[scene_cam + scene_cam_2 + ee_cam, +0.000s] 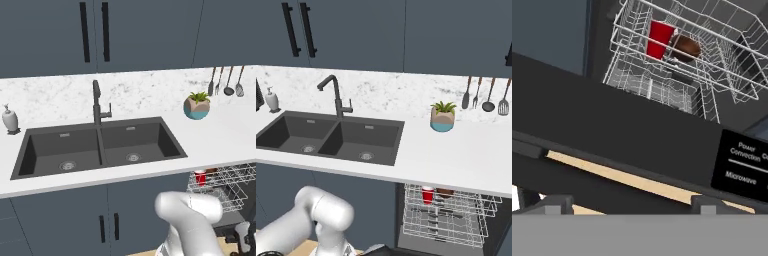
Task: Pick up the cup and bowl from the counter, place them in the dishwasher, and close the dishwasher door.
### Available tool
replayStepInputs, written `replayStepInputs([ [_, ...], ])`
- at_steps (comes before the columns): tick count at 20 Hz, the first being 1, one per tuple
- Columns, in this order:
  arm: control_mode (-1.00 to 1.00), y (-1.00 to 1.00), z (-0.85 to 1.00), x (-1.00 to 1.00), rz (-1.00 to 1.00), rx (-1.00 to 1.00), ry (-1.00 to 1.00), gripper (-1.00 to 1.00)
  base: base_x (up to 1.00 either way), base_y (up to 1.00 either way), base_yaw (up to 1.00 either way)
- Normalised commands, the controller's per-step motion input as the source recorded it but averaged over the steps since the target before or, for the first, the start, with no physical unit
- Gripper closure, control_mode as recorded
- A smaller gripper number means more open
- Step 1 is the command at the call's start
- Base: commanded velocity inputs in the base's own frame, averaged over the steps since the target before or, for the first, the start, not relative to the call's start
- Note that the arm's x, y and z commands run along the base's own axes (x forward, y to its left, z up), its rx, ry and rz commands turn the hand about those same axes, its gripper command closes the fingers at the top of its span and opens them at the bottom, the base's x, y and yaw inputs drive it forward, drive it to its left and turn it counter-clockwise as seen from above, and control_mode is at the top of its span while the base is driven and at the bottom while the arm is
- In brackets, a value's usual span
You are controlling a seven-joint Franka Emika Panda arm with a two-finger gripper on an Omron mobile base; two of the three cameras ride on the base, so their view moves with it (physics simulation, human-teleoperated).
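A small black panel (743, 167) on the dark dishwasher door (612, 125) carries white lettering: "Power", "Convection" beneath it, then "Microwave" lower down (a further word at the right edge is cut off). Nothing else is legible.

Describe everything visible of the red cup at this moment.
The red cup is small, plain and glossy like plastic, with a white band at its top showing in the base views. It sits in the upper wire rack of the open dishwasher, under the counter edge, near the rack's left end. A dark brown bowl lies right beside it. Nothing grips it.
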Motion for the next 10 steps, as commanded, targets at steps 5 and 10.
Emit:
replayStepInputs([
  [5, -1.00, -0.01, -0.11, 0.93, 0.07, 0.06, -0.08, -1.00, 0.00, 0.00, 0.00],
  [10, -1.00, 0.00, 0.21, 1.00, 0.15, 0.22, -0.21, -1.00, 0.00, 0.00, 0.00],
])
